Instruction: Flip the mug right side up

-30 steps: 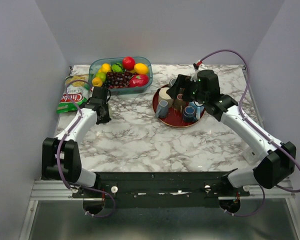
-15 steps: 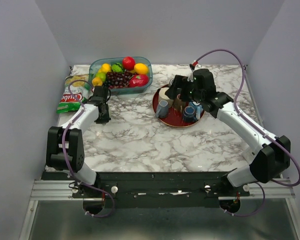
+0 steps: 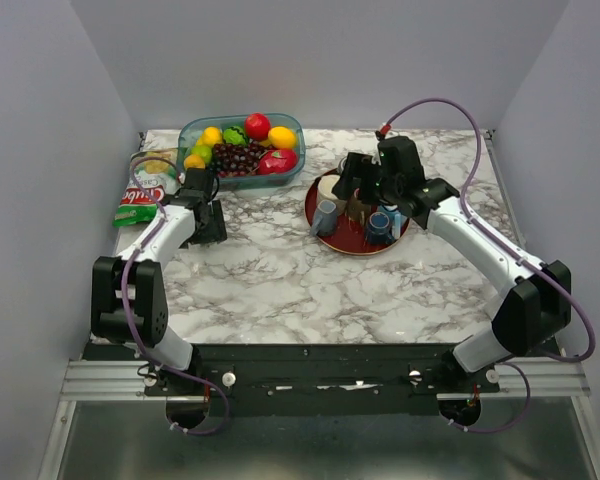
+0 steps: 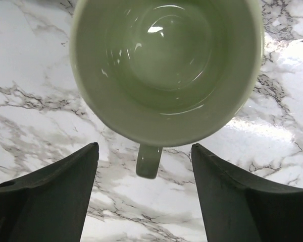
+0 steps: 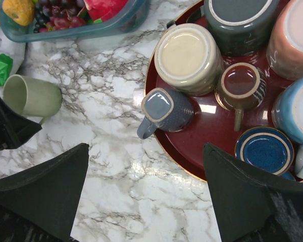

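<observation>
The pale green mug stands mouth up on the marble table, and I look straight down into its bare inside. Its handle points toward my left gripper, which is open. The two fingers stand wide on either side of the handle and touch nothing. In the right wrist view the same mug shows at the left with the left gripper's dark fingers beside it. My right gripper is open and hangs over the near left rim of the red tray. In the top view the left gripper hides the mug.
The red tray holds several cups: a cream one bottom up, a grey-blue one bottom up too, a small brown one, and others. A teal fruit container and a snack bag sit at the back left.
My left gripper has opened and let go of the green mug's handle, and the arm has drawn a little toward the back left. The right arm has shifted slightly over the tray.
</observation>
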Motion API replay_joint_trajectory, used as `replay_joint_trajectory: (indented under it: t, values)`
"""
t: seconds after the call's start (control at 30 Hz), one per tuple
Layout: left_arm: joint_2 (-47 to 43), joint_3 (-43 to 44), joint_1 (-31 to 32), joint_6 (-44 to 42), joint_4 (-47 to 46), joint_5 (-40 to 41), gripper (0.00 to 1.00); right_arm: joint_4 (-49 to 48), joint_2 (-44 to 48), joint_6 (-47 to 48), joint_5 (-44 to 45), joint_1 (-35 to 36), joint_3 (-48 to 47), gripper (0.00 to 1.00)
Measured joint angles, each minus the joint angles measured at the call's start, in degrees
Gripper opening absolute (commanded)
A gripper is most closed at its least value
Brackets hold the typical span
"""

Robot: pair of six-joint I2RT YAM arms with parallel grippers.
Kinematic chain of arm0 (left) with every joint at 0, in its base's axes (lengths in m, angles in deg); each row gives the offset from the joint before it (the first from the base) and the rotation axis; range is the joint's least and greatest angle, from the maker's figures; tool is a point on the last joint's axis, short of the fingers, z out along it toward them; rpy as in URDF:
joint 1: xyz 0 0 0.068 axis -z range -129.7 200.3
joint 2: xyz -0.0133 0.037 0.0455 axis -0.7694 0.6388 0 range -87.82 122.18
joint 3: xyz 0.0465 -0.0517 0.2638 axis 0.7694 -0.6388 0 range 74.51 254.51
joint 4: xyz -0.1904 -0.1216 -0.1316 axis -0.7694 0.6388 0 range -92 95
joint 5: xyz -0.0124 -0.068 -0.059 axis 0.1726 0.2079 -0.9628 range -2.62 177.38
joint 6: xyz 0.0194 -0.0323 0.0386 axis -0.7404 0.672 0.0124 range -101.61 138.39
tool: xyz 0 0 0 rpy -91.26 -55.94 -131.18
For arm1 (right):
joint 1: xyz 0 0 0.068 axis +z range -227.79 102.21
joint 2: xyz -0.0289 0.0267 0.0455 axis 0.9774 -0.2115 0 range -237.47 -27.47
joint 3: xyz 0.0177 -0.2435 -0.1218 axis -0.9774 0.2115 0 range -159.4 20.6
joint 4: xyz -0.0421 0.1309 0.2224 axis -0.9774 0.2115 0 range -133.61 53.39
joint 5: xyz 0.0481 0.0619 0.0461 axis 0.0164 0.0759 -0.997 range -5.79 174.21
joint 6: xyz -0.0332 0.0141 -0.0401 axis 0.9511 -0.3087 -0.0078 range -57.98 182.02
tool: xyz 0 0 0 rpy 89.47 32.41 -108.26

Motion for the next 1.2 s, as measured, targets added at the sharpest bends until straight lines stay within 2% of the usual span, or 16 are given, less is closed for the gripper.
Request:
replay_joint_trajectory:
  t: [0.23, 0.4, 0.47, 0.97, 1.2]
  values:
    - [-9.7, 3.1, 0.0, 1.7, 4.3, -0.9, 0.9, 1.6, -0.9, -0.3, 0.3, 0.0, 0.0, 0.99]
    - [-16.0, 9.1, 0.0, 2.1, 5.6, -0.9, 0.9, 1.6, -1.5, -1.5, 0.2, 0.2, 0.3, 0.96]
    - [-17.8, 10.7, 0.0, 2.1, 4.6, -1.3, 0.91, 1.3, -2.1, -1.7, 0.2, 0.5, 0.3, 0.91]
    - [-24.8, 10.0, 0.0, 3.7, -10.0, -19.5, 0.99, -0.1, -10.0, -2.1, 4.3, 9.0, 0.0, 0.89]
    - [-24.5, 9.3, 0.0, 5.2, -11.8, -23.6, 0.99, 0.4, -17.1, -3.0, 9.0, 8.9, -6.7, 0.81]
